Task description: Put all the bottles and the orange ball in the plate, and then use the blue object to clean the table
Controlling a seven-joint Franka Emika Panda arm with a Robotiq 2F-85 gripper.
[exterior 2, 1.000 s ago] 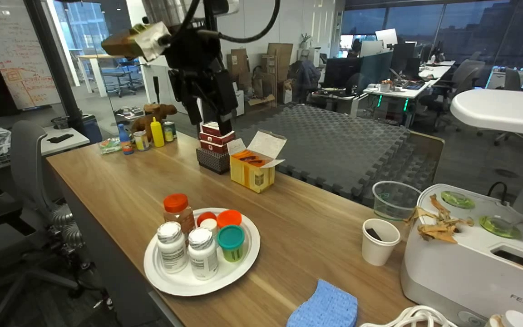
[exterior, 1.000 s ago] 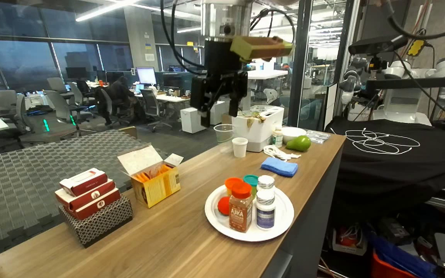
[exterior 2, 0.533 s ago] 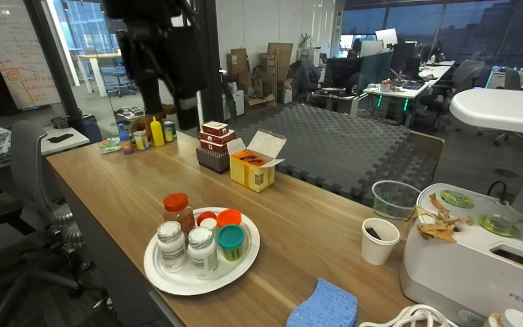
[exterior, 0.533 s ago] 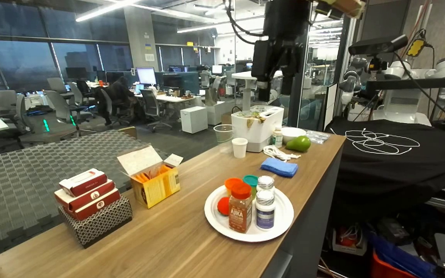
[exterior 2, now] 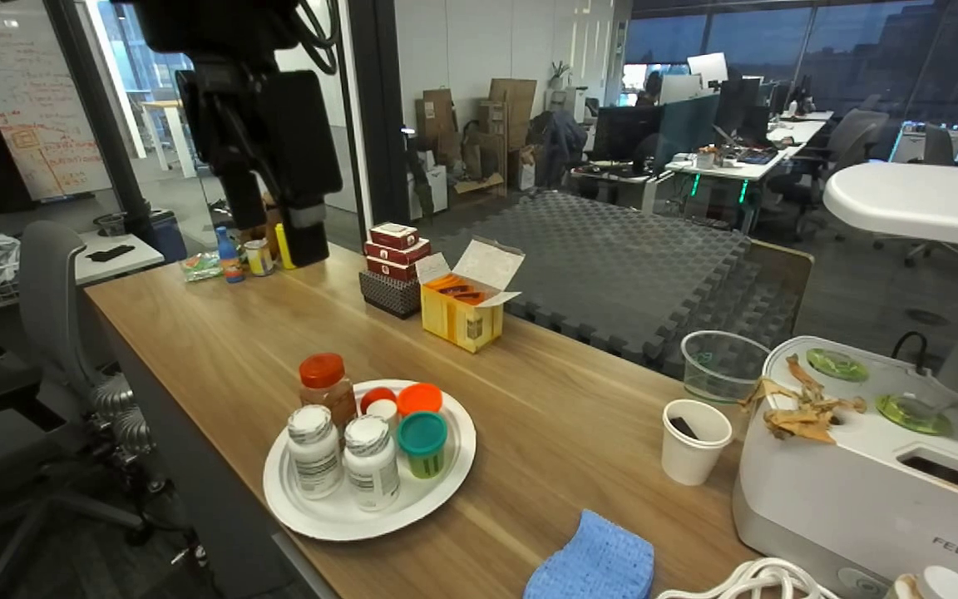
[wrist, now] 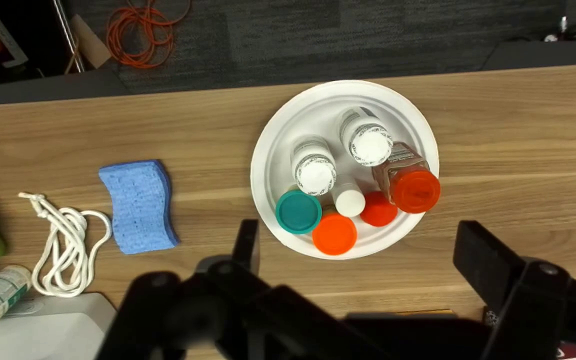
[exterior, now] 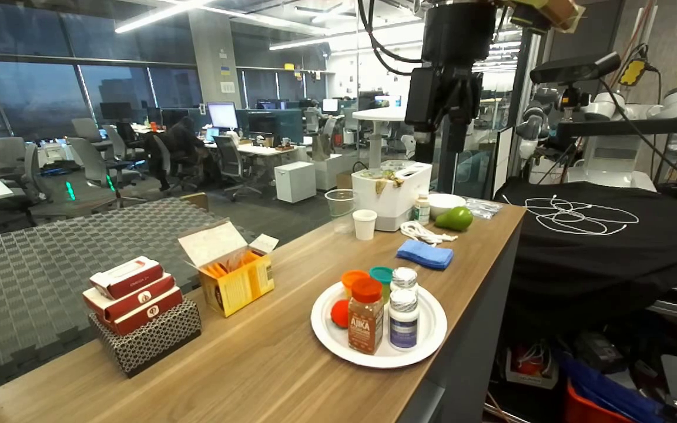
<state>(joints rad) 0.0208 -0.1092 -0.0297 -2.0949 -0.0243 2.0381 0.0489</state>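
My gripper (wrist: 357,235) hangs high above the table, open, with nothing between its fingers; it also shows in both exterior views, as the gripper (exterior: 439,148) and the gripper (exterior 2: 278,235). Below it lies the white plate (wrist: 288,115). Standing on the plate are two white bottles (wrist: 316,174), a smaller white-capped bottle (wrist: 349,200) and a brown bottle (wrist: 414,191) with a red cap. Among them sits the orange ball (wrist: 379,209), partly hidden. A teal-lidded cup (wrist: 298,212) and an orange-lidded cup (wrist: 334,234) share the plate. Beside it, apart, the blue object (wrist: 138,207) rests flat on the wood.
A white cord (wrist: 68,250), green fruit (exterior: 455,218), white planter (exterior: 394,194), another bottle (exterior: 421,208) and paper cup (exterior: 365,224) stand beyond the blue object. Across the table are an open yellow box (exterior: 238,285) and stacked red boxes (exterior: 138,294). The plate lies near the table edge.
The arm has swung across, rising and then sinking slightly: rightward in an exterior view, leftward in an exterior view from elsewhere. The gripper stays open. Plate, bottles and blue object have not moved.
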